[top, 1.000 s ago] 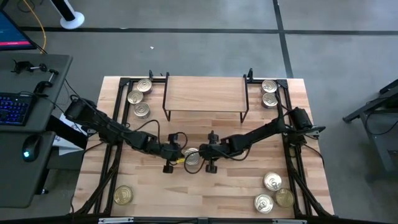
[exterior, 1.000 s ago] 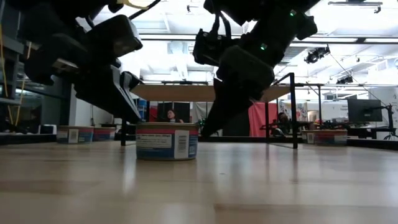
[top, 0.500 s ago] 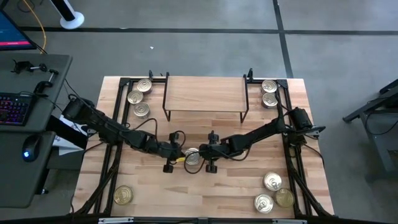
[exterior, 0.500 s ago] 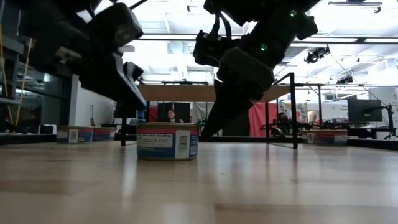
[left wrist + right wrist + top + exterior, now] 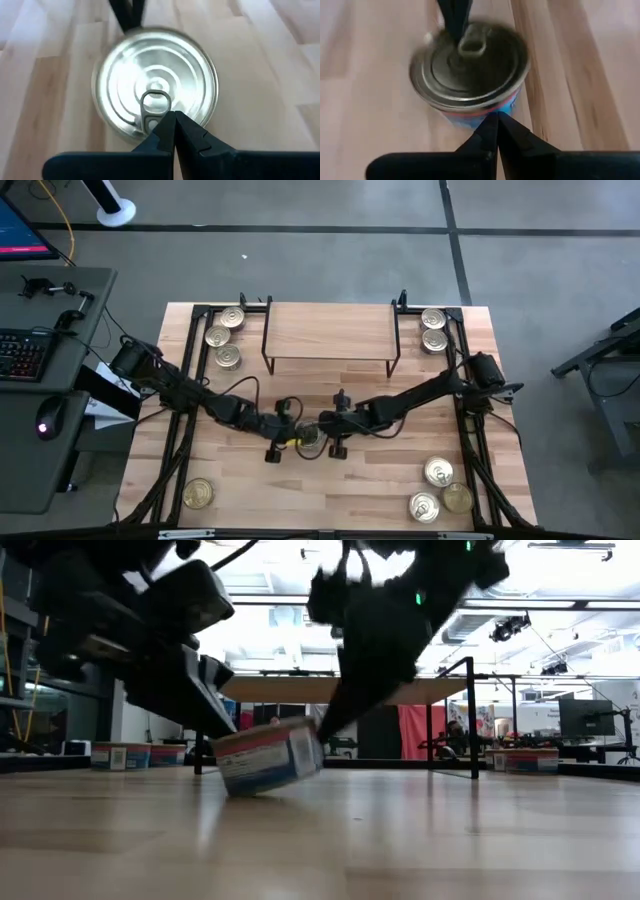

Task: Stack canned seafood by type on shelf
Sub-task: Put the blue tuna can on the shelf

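Note:
One tin (image 5: 308, 436) with a silver pull-tab lid and a blue and red label sits mid-table between both grippers, tilted in the low view (image 5: 268, 755). Its left bottom edge rests on the planks and its right side is raised. My left gripper (image 5: 173, 116) comes from the table's left and is shut at the lid's edge. My right gripper (image 5: 496, 117) comes from the right and is shut at the tin's side. The shelf (image 5: 330, 330), a light-wood board on black wire legs, stands at the far edge with nothing on it. My left gripper has its shut fingertips against the tin's lid rim (image 5: 161, 121), beside the pull tab, slanting down from the table's left. The tin leans toward it. My right gripper has its shut fingertips against the tin's side wall (image 5: 487, 111), low on the label, slanting down from the table's right. That side of the tin is off the table.
Three tins (image 5: 222, 338) lie left of the shelf and two (image 5: 433, 328) right of it. Three more (image 5: 440, 488) sit at the near right corner and one (image 5: 198, 494) at the near left. Black frame rails run along both table sides.
The tin stood flat and has now tipped: its right side has risen while its left bottom edge has stayed on the table. My left gripper has hardly moved.

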